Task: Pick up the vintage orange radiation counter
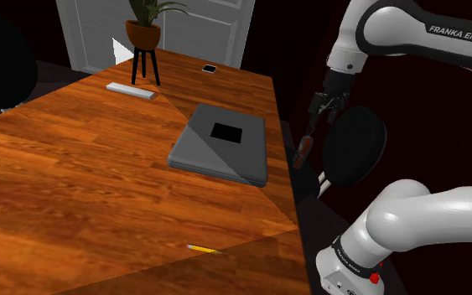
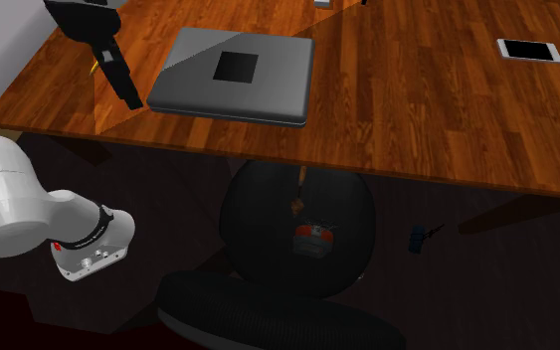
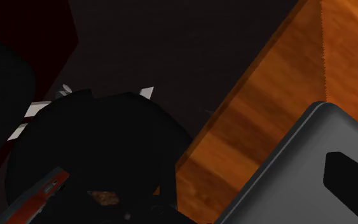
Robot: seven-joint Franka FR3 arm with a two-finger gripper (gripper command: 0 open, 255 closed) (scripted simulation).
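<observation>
Second exterior view: orange counter (image 2: 312, 238) off the surface (image 2: 417, 109), low against black chair (image 2: 258, 229), at 4 o'clock from gripper (image 2: 126, 91), well apart and lower. Gripper opening: cannot tell; nothing seen held. Counter's long axis in shoulder view: roughly 12-to-6.

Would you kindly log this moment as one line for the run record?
phase: pre-grasp | end effector: raised beside table edge | orange counter: on black chair, not held

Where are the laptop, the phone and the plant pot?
laptop (image 1: 220, 151), shoulder view, on its grey lid
phone (image 2: 529, 50), second exterior view, on its screen
plant pot (image 1: 142, 34), shoulder view, on its brown side
</observation>
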